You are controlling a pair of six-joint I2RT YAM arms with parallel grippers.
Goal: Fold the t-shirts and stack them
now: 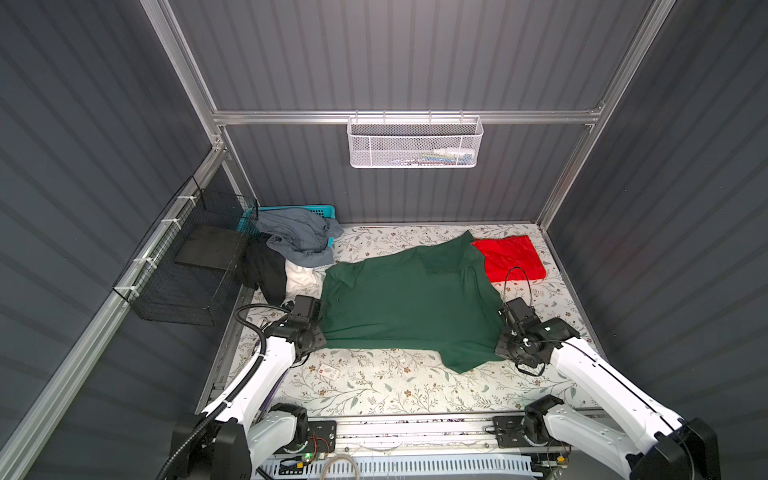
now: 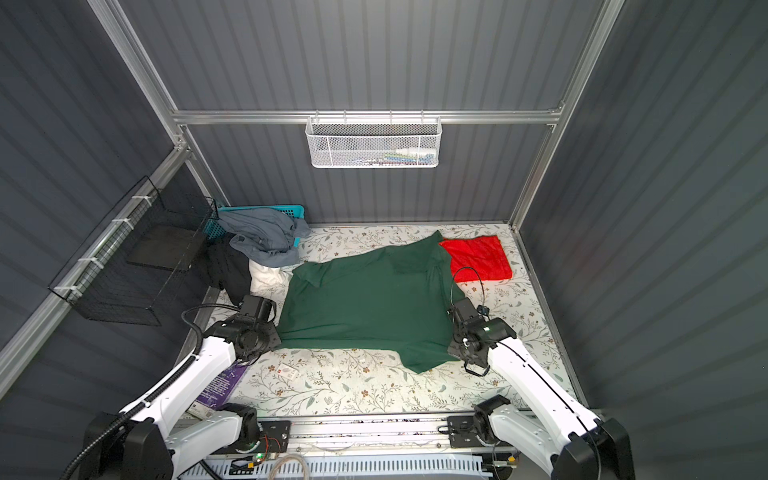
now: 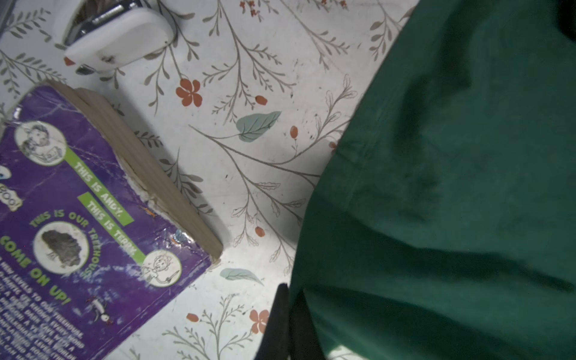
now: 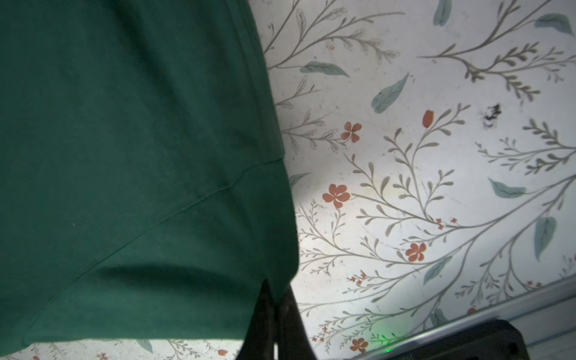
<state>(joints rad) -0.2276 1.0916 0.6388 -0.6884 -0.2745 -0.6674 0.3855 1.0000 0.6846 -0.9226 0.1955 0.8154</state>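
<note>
We pinch the large dark green cotton t-shirt (image 1: 407,299) with left gripper (image 3: 290,300) and right gripper (image 4: 274,299), probably to flatten it

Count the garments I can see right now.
5: green shirt mid-table; folded red shirt far right; grey garment, black garment and white cloth heaped far left at the blue basket. More may be hidden in that heap.
</note>
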